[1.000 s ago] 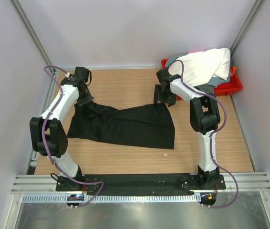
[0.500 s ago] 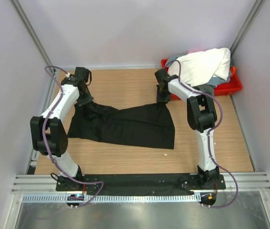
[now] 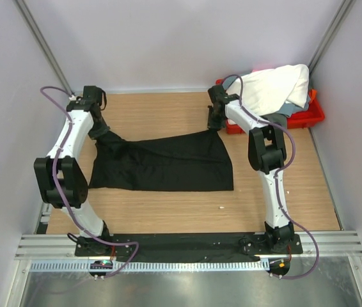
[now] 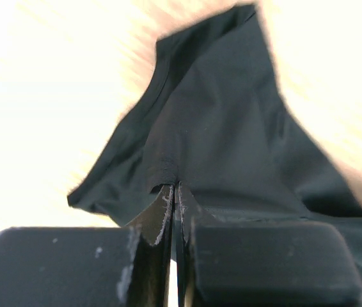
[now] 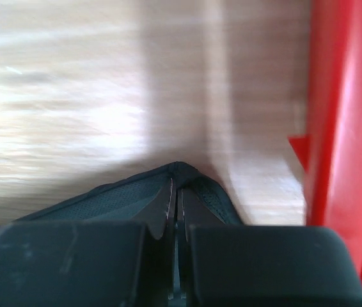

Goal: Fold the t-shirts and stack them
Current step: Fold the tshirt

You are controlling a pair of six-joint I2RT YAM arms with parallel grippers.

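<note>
A black t-shirt (image 3: 165, 163) lies spread across the middle of the wooden table. My left gripper (image 3: 102, 132) is shut on its far left corner, and the left wrist view shows the black fabric (image 4: 219, 134) pinched at the closed fingertips (image 4: 176, 187). At the far right corner my right gripper (image 3: 214, 126) is shut on the shirt's edge (image 5: 123, 195), right beside the red tray. A white t-shirt (image 3: 274, 88) is heaped in that tray, with a bit of grey t-shirt (image 3: 282, 112) under it.
The red plastic tray (image 3: 309, 117) stands at the back right corner; its wall (image 5: 344, 115) is close to my right gripper. Grey walls enclose the table on three sides. A small white speck (image 3: 221, 207) lies near the front.
The right gripper closed on the shirt's far right corner. The left arm then moved out to the left and the right arm slightly toward the back, drawing the shirt's far edge taut and straighter.
</note>
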